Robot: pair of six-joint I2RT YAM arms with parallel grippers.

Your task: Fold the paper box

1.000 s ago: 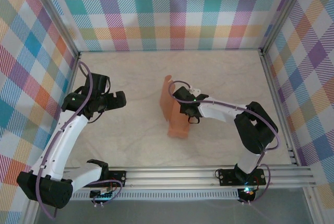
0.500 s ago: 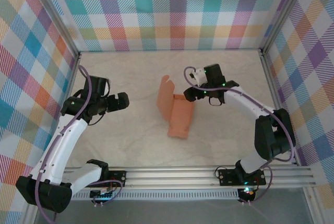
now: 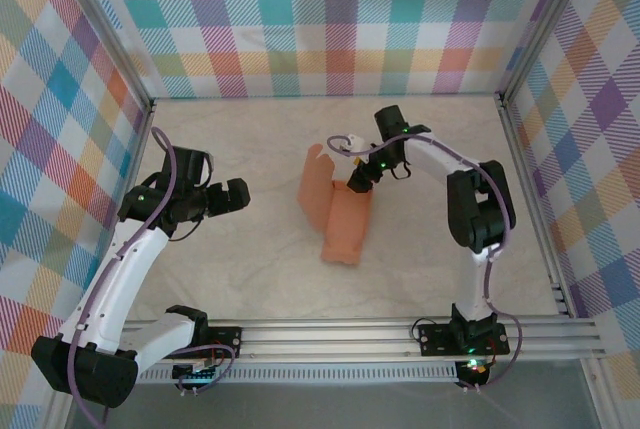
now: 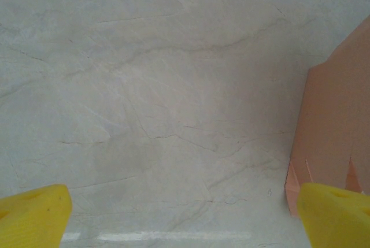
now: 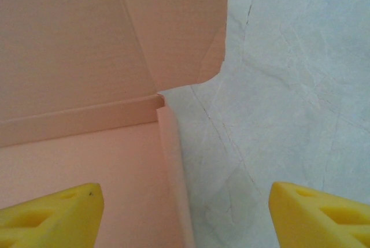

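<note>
Partly off-frame: paper box.

The desk lies bare between the left gripper and the paper box, so there is free room on that side. The box's raised flap stands upright along its left edge and bars the way there. The right gripper hangs over the box's far right corner, its fingers spread wide. Checked walls close the back and both sides.
</note>
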